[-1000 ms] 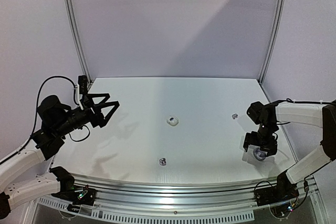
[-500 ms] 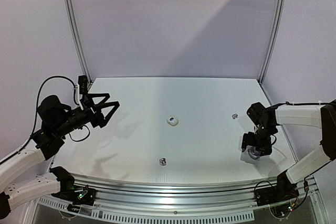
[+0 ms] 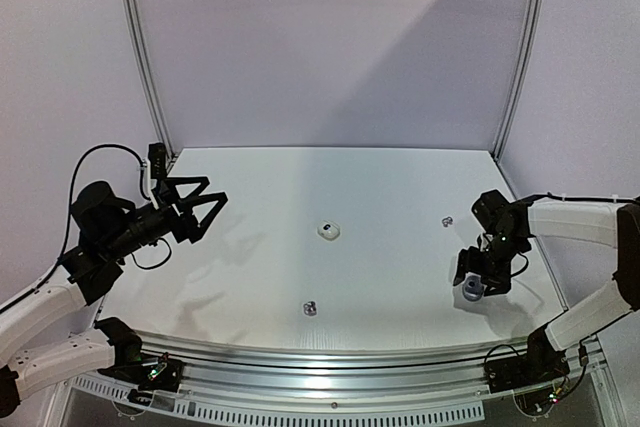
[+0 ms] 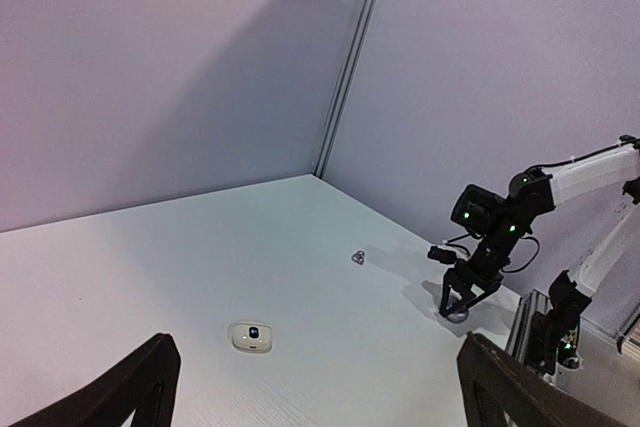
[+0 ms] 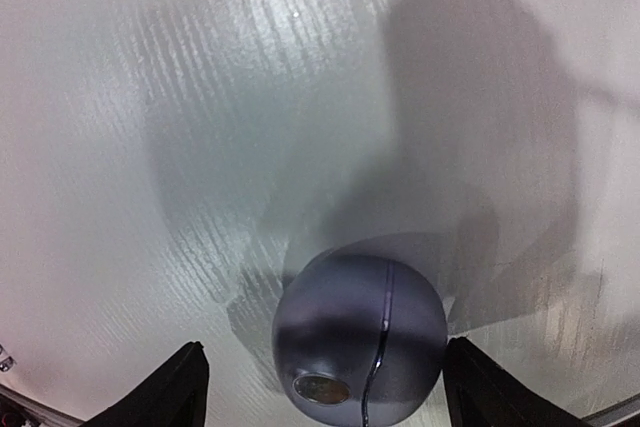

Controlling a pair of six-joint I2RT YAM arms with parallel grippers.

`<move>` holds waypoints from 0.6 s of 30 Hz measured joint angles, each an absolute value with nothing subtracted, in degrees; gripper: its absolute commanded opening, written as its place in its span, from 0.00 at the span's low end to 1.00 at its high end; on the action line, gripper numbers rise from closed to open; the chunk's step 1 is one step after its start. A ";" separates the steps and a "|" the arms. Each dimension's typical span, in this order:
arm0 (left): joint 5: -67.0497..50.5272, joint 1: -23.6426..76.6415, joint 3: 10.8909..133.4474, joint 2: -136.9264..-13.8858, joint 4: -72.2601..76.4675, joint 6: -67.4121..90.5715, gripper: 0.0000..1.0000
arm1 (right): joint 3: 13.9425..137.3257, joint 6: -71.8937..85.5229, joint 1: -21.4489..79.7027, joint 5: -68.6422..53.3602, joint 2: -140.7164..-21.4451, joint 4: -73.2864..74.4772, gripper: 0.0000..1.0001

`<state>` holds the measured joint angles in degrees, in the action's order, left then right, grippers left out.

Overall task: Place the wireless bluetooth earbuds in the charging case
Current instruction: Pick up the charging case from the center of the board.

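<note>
Your right gripper straddles the grey charging case, its jaws open on either side. Your left gripper hangs wide open, well left of that case.

A dark grey, rounded charging case is seen from above, lying on the white, finely ridged table. A thin seam is traced across its dome, and a small oval inset is set near its lower edge. The case is flanked by the two black fingers of the right gripper, which are held apart. A clear gap is left at the picture's left. At its right, contact cannot be judged. Broad soft shadows are cast over the table.
</note>
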<state>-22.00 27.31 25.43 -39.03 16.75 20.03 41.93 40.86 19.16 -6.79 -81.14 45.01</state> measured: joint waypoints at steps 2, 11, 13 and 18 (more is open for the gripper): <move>-22.02 27.31 25.43 -39.03 16.86 19.97 0.99 | 42.87 40.47 19.16 -5.85 -82.13 45.78 0.71; -22.02 27.29 25.43 -39.03 16.84 19.84 0.99 | 43.11 39.48 19.16 -3.73 -84.88 46.19 0.44; -22.00 27.29 25.43 -39.03 16.84 19.81 0.99 | 43.11 39.24 19.16 -3.62 -84.84 46.19 0.34; -22.02 27.22 25.43 -39.03 16.84 19.81 0.99 | 43.13 38.68 19.20 -4.10 -84.58 46.00 0.19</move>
<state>-22.02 27.22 25.43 -39.03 16.84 19.81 43.13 38.68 19.20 -4.10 -84.58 46.00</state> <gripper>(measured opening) 0.993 0.486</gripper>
